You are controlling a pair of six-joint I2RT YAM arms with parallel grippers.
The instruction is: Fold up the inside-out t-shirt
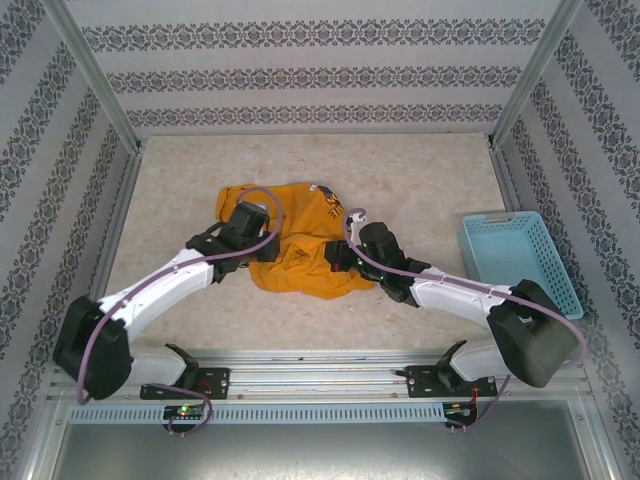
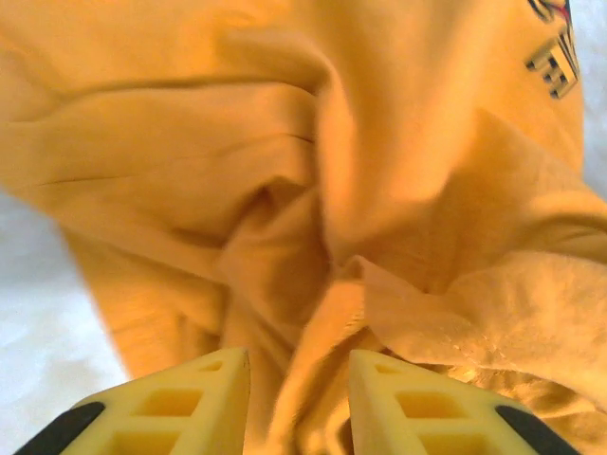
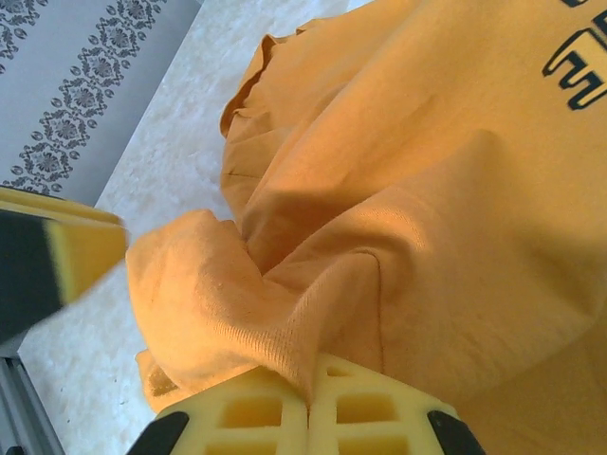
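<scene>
The inside-out t-shirt (image 1: 295,240), mustard-orange, lies crumpled in the middle of the table, with a small print (image 1: 330,205) at its far right. My left gripper (image 1: 250,235) moves above its left side. In the left wrist view the yellow fingers (image 2: 190,403) stand apart, and a raised ridge of the t-shirt (image 2: 313,332) runs into the gap without being pinched. My right gripper (image 1: 337,255) is at the shirt's right side. Its fingers (image 3: 360,412) are pressed together on a fold of the t-shirt (image 3: 285,322), close to a seam.
A light-blue plastic basket (image 1: 515,260) stands at the right of the table. Bare beige tabletop (image 1: 400,180) lies behind and beside the shirt. Patterned walls and metal posts close in the back and sides. A yellow and black finger (image 3: 57,251) shows at the left of the right wrist view.
</scene>
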